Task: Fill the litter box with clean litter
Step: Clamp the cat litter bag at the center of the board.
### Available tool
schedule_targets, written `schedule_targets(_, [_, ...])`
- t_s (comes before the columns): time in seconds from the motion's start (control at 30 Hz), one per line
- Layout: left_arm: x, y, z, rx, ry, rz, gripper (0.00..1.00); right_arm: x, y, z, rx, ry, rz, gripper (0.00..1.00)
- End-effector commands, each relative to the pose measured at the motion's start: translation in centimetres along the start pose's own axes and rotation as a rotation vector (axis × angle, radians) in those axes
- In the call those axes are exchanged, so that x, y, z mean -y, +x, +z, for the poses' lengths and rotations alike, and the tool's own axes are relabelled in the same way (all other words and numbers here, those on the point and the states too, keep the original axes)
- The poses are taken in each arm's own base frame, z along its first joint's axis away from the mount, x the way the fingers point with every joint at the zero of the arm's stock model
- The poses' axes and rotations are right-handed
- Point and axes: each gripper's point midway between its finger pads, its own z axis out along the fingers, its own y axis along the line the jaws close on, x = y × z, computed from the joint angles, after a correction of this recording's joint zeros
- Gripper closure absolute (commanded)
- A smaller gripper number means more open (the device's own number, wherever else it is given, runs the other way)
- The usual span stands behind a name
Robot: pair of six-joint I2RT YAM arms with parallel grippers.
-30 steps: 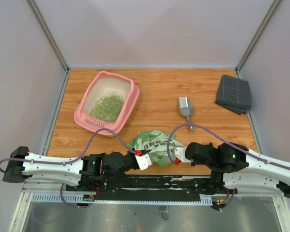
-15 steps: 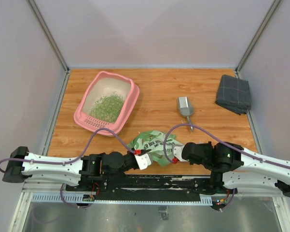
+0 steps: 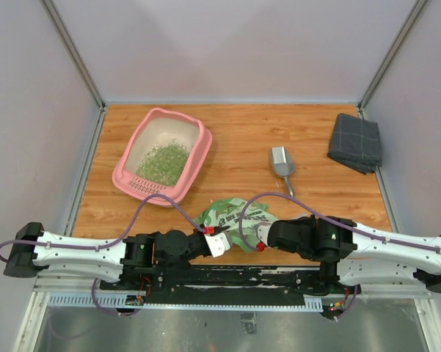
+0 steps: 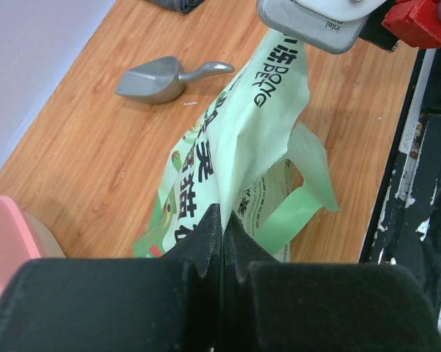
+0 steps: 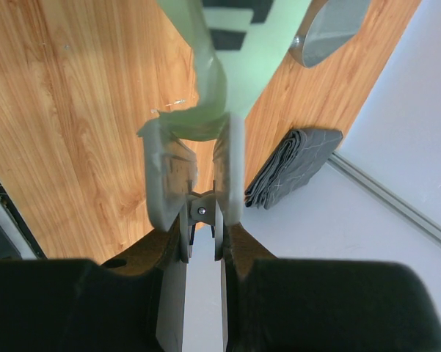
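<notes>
Left claw (image 4: 221, 221) and right claw (image 5: 198, 143) each pinch the green bag (image 4: 251, 136) near the table's (image 3: 242, 132) front edge, while litter (image 3: 163, 163) lies heaped in the pink box (image 3: 150, 189) farther back left.

litter box (image 4: 0, 235): cut by left edge; scoop (image 5: 330, 29): whole in view

— What's on the wooden table (image 3: 235, 139) from where you sit?
— I see the pink litter box (image 3: 148, 188) at far left, set at an angle. A grey metal scoop (image 3: 281, 161) lies near the middle, handle toward the near edge.
— And the right side?
— I have a grey folded cloth (image 3: 355, 142) in the far right corner. A green printed bag (image 3: 227, 216) rests at the near edge.
</notes>
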Motion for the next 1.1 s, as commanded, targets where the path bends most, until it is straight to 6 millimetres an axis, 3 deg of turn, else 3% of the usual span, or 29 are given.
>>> schedule_targets(0.0, [-3.1,-8.5,-0.8,0.291,-0.085,-0.146,1.0,0.6,0.3,-0.3,-0.013,0.047,-0.001,0.99])
schedule_targets(0.33, [-3.4,-9.0,-1.2,0.319,-0.08,-0.159,1.0,1.2,-1.0,-0.5,-0.032,0.083,-0.012,0.99])
schedule_targets(0.47, [-2.0,-8.8,-1.3,0.363,-0.01,-0.061,1.0,1.2,-2.3,-0.9,0.005,0.051,-0.002,0.99])
schedule_targets(0.73, [0.5,-7.9,-0.6,0.369,0.097,0.112,1.0,-0.3,-3.1,-1.2,0.029,-0.067,-0.03,0.99])
schedule_targets(1.07, [1.3,-7.7,0.4,0.357,0.119,0.217,1.0,-1.8,-4.9,-1.4,0.047,-0.201,-0.102,0.99])
